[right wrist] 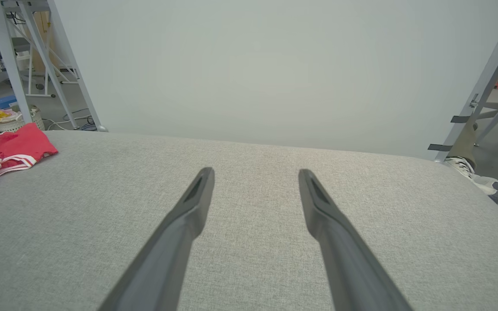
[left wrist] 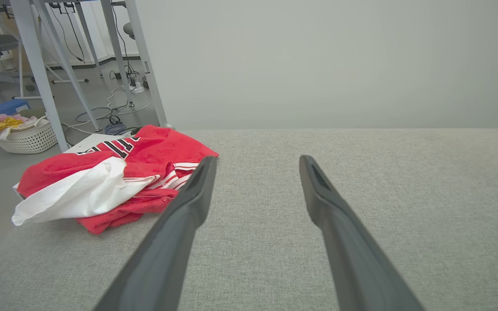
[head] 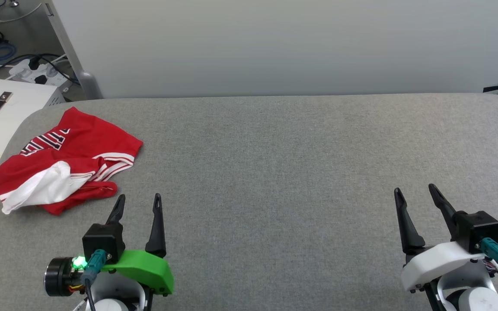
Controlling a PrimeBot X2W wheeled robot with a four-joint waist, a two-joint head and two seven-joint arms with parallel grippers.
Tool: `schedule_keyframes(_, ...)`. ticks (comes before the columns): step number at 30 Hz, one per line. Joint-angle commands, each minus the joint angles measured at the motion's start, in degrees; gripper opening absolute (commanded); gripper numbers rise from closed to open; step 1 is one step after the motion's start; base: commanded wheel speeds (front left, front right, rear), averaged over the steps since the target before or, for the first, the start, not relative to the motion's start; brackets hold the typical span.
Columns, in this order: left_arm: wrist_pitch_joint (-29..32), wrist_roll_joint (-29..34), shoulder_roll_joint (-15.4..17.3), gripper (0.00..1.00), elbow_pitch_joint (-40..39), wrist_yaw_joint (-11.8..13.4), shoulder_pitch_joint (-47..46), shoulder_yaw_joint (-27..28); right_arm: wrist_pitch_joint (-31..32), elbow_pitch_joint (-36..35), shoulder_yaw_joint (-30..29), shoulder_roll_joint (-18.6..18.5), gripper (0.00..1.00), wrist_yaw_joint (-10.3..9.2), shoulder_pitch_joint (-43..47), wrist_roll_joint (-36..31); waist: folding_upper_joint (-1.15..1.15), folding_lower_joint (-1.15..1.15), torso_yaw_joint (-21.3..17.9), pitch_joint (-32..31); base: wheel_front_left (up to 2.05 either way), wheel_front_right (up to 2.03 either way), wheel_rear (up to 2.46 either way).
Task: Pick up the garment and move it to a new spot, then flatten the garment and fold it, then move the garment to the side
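Both the left hand (head: 139, 196) and the right hand (head: 414, 188) stand wide open, holding nothing, above the grey fabric-covered worktop (head: 275, 172). The crumpled red jersey T-shirt (head: 80, 142) with white sleeves and striped trim lies just ahead of the left hand, to its left, well apart from the right hand.

right gripper (right wrist: 255, 175) fingers spread wide over grey padded table (right wrist: 249, 203), holding nothing, red garment (right wrist: 9, 149) crumpled far left of fingertips, laundry basket (right wrist: 2, 121) beyond it, person's shoe (right wrist: 474, 177) far right
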Motion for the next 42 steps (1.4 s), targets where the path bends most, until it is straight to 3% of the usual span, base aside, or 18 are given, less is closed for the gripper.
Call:
schedule_keyframes(1,-0.65,-0.83,-0.07,1.00,-0.10,-0.33,0.62,-0.05,-0.71,-0.29,-0.05,0.03,1.00,-0.01,0.70,0.75,0.00,0.00,0.02,-0.02,0.00,0.00,0.00)
schedule_keyframes(16,-2.44,-2.14,-0.10,1.00,-0.54,-0.96,1.23,-0.49,-2.48,-2.45,0.42,0.04,1.00,-0.02,1.29,2.77,0.00,0.00,0.13,-0.30,0.00,0.00,0.00)
schedule_keyframes(42,-5.52,-4.77,-0.15,1.00,2.04,-1.75,1.62,-1.96,-5.51,0.02,0.58,0.06,1.00,-0.03,1.87,4.06,0.00,0.00,0.17,0.71,0.00,0.00,0.00)
